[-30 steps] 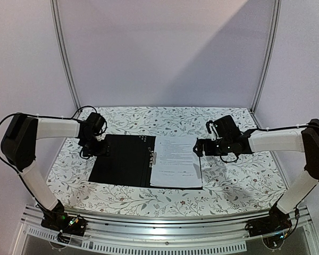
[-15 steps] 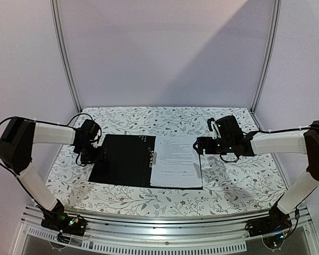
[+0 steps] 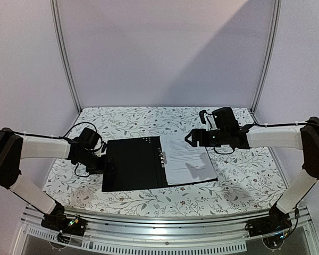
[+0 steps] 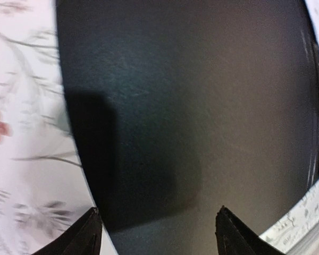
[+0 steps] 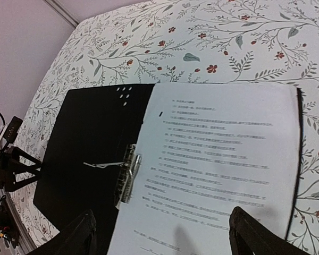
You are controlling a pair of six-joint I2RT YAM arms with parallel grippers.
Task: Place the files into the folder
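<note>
The folder (image 3: 130, 162) lies open on the table, black inside up and skewed. A white sheet with fine black text (image 3: 189, 159) lies on its right half, beside the metal clip (image 3: 161, 158). My left gripper (image 3: 106, 166) is open at the folder's left edge. In the left wrist view the black cover (image 4: 191, 106) fills the space between its fingers (image 4: 90, 236). My right gripper (image 3: 189, 139) is open and empty, above the sheet's far end. The right wrist view shows the sheet (image 5: 223, 154), clip (image 5: 127, 172) and black cover (image 5: 85, 143). No colour leaflet shows.
The table wears a floral cloth (image 3: 239, 180). Plain walls with two metal posts (image 3: 69, 79) close the back. A metal rail (image 3: 165, 234) runs along the near edge between the arm bases. The left arm's cable (image 3: 77, 130) loops left of the folder.
The folder with its sheet has turned counterclockwise and shifted right. My left gripper moved nearer along the folder's left edge. My right gripper moved left and farther back over the sheet's top.
</note>
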